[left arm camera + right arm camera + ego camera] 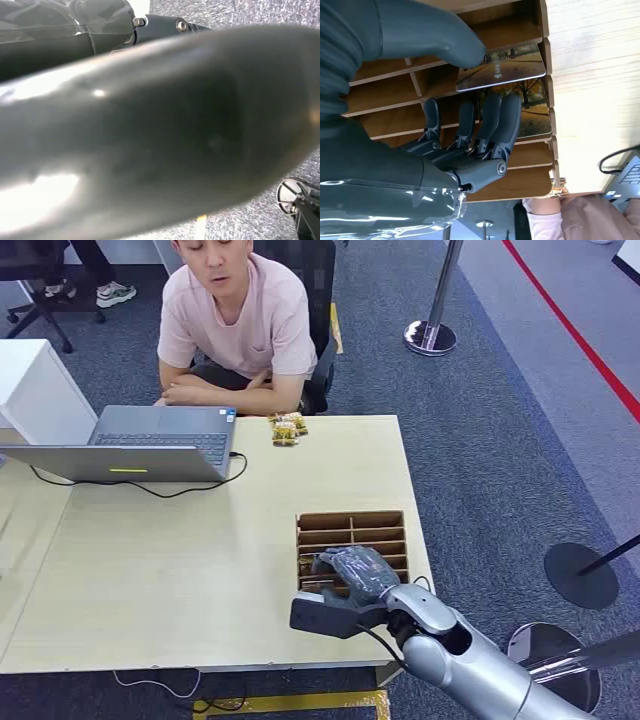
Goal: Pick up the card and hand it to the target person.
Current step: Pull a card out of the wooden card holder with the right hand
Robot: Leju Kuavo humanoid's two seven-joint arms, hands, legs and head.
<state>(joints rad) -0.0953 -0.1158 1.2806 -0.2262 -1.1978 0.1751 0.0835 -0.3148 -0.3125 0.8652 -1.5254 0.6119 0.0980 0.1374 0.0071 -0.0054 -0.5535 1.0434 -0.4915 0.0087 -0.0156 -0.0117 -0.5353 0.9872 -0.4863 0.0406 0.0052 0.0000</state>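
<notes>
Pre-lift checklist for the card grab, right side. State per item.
1. Right robot hand over the wooden slotted organizer: ok, it sits above the near slots.
2. Thumb contact: ok, the thumb tip lies on the upper card.
3. Fingers under or behind that card: cannot tell; the fingers are curled in front of a second card in the next slot.
4. Single card picked: cannot tell, two cards lie close together.
5. Receiver ready: not ok, the person has arms folded on the table, no hand held out.
6. Handover path: ok, laptop and cable sit off to the side.
</notes>
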